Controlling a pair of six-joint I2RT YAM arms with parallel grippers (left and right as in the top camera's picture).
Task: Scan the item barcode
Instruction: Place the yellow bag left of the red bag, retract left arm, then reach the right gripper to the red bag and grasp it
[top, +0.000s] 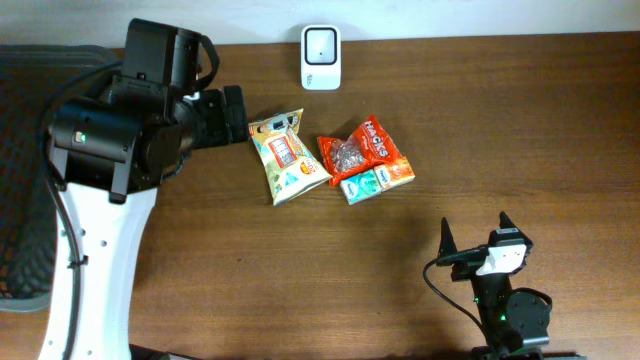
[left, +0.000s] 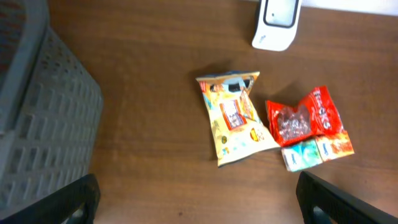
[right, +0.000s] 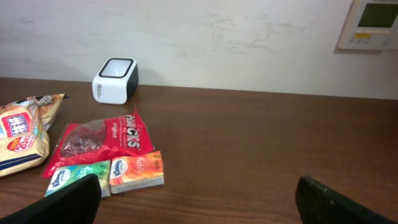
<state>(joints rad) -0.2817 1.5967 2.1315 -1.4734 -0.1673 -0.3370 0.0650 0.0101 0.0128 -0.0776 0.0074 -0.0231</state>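
Note:
Near the table's far edge stands a white barcode scanner (top: 320, 57) (left: 277, 22) (right: 115, 79). In front of it lie a yellow snack bag (top: 284, 155) (left: 236, 115), a red snack bag (top: 360, 148) (left: 305, 118) (right: 99, 138), a green tissue pack (top: 359, 186) (right: 71, 177) and an orange tissue pack (top: 395, 175) (right: 137, 171). My left gripper (top: 232, 115) (left: 198, 186) is open and empty, just left of the yellow bag. My right gripper (top: 475, 228) (right: 199, 186) is open and empty near the front edge, well right of the items.
A grey mesh basket (top: 25, 180) (left: 43, 124) stands at the table's left end beside the left arm. A wall panel (right: 370, 25) hangs behind the table on the right. Bare wood lies between the items and the right gripper.

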